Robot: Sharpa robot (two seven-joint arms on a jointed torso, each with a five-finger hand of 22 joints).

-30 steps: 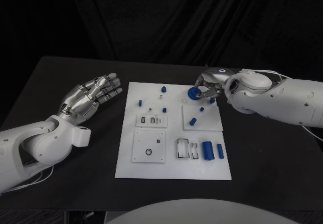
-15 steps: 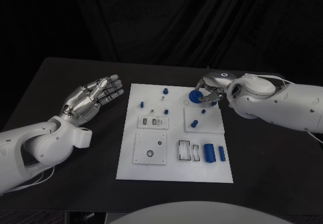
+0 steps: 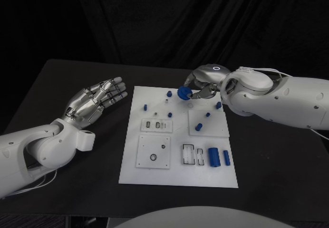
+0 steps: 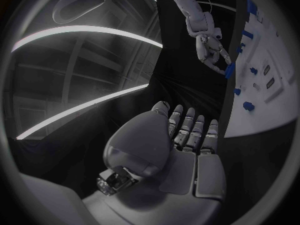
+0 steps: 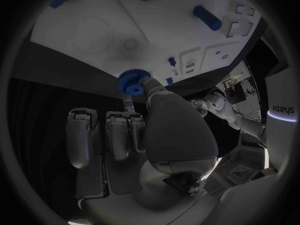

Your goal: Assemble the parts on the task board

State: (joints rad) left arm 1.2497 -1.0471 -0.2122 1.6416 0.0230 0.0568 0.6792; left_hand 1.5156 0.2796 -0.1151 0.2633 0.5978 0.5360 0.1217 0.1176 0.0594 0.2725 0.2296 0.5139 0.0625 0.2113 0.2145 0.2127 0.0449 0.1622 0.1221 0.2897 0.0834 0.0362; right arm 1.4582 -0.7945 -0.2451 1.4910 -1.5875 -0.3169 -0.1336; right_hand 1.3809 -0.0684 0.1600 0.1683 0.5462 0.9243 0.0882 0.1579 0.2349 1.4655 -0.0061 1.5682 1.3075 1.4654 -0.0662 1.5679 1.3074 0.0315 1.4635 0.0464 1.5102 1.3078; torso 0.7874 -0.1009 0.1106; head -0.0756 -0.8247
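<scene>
My right hand (image 3: 200,84) hangs over the far edge of the white task board (image 3: 178,161) and pinches a blue toothed gear (image 3: 184,92). In the right wrist view the gear (image 5: 133,81) sits at the fingertips, above the board (image 5: 94,25). In the left wrist view the right hand (image 4: 212,47) holds the gear (image 4: 227,71) near the board's edge (image 4: 250,115). My left hand (image 3: 96,97) floats open left of the board, turned on its side, fingers straight, holding nothing. Small blue pegs (image 3: 144,107) stand on the far half of the board; two blue cylinders (image 3: 213,155) lie at its near right.
The board carries raised white plates: one with slots (image 3: 156,124), one with a round hole (image 3: 153,151), one on the right with pegs (image 3: 207,121). A slotted frame (image 3: 187,153) lies beside the cylinders. Bare black table (image 3: 68,199) surrounds the board.
My right hand has lifted the blue gear and carried it left along the board's far edge. The left hand has stayed in place.
</scene>
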